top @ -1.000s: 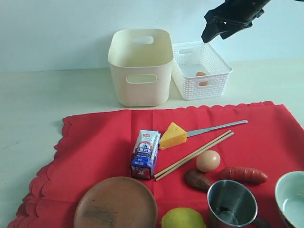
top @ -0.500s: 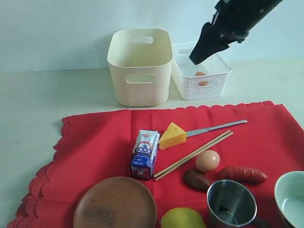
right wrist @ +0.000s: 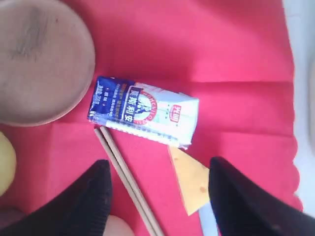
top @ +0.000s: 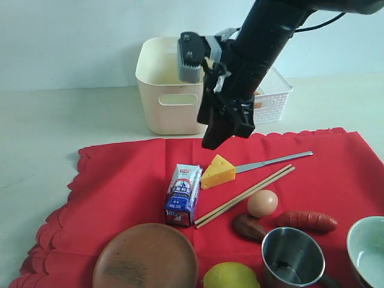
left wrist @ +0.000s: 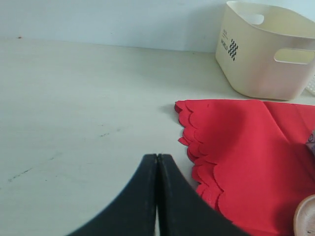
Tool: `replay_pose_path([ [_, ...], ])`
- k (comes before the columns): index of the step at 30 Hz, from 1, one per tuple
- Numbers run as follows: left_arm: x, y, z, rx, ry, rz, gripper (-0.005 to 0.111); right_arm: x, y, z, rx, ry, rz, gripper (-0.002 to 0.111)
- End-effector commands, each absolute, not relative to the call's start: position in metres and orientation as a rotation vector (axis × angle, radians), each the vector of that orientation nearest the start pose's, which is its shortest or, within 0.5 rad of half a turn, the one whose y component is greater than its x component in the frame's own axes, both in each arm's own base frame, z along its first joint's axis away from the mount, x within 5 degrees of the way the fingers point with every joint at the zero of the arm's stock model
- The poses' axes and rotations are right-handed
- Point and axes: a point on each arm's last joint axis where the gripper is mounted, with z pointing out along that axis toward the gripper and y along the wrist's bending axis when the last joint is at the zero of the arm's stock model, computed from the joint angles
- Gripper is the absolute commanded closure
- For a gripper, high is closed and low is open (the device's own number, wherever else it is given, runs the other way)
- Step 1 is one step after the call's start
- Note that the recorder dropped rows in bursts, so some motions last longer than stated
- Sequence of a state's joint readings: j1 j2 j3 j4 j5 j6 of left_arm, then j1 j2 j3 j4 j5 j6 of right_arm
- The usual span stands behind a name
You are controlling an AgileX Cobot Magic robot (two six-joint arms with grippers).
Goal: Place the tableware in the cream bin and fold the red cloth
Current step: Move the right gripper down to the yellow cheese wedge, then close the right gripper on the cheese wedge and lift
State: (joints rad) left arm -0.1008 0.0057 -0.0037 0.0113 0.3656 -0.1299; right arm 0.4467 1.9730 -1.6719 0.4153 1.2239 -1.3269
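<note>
Pale tabletop, plain wall behind. Red cloth [top: 120, 174] lies flat with all the tableware on it: plate [top: 146, 257], cup [top: 293, 257], bowl [top: 367, 249], spoon [top: 248, 227], knife [top: 276, 161], chopsticks [top: 246, 195]. Cream bin [top: 174, 102] stands beyond the cloth's far edge, beside white basket [top: 273, 99]. Right gripper [top: 210, 141] hangs above cheese [top: 218, 171] and carton [top: 183, 194], jaws apart, nothing held. Its wrist view shows chopsticks and cheese between the fingers. Left gripper [left wrist: 157, 157] sits over bare table by the cloth's scalloped edge, fingers pressed together, empty. Likely step: pick the 2 chopsticks. Lower with jaws straddling both sticks crosswise near mid-length, clear of cheese, carton and egg [top: 263, 203]. Close on both at once so neither rolls, then lift level toward the bin.
</note>
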Motion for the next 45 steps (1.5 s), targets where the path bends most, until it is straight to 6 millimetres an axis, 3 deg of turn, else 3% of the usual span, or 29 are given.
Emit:
replay_pose_path([
  [1,0.053,-0.005,0.181,-0.023,1.844,-0.148,0.107,0.352,0.222,0.23,-2.297,1.731,0.396,0.052],
  [8,0.053,-0.005,0.181,-0.023,1.844,-0.148,0.107,0.358,0.221,0.19,-2.511,1.747,0.227,0.052],
  [16,0.053,-0.005,0.181,-0.023,1.844,-0.148,0.107,0.37,0.225,0.161,-2.474,1.786,0.167,0.052],
  [21,0.053,-0.005,0.181,-0.023,1.844,-0.148,0.107,0.377,0.226,0.151,-2.459,1.768,0.111,0.052],
  [35,0.053,-0.005,0.181,-0.023,1.844,-0.148,0.107,0.383,0.228,0.15,-2.419,1.739,0.056,0.052],
  [45,0.053,-0.005,0.181,-0.023,1.844,-0.148,0.107,0.387,0.224,0.122,-2.494,1.775,-0.001,0.052],
])
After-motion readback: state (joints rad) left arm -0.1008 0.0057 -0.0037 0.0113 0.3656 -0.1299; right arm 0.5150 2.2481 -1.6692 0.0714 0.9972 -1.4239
